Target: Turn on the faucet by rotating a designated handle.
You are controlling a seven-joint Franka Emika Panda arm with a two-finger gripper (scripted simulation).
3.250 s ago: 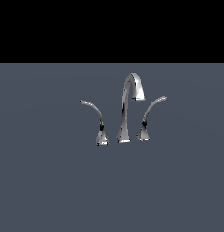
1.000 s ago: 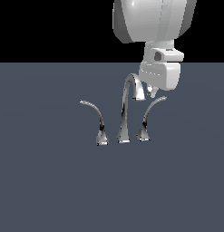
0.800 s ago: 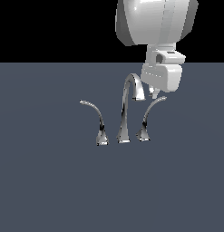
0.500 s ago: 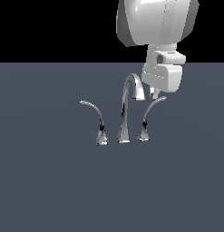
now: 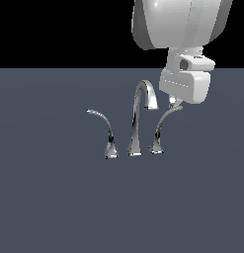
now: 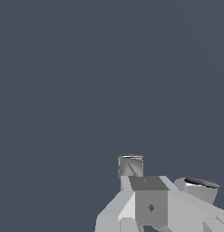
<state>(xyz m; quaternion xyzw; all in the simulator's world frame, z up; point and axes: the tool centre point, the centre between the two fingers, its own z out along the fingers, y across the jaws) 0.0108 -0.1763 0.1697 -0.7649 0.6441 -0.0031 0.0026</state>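
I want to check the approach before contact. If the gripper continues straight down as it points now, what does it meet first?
Most likely the upswept tip of the handle: in the exterior view the gripper sits just above it. Depth is unclear, so it could pass beside it.

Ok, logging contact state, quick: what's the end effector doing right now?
End effector: at the handle's tip; open or closed cannot be told, fingers mostly hidden.
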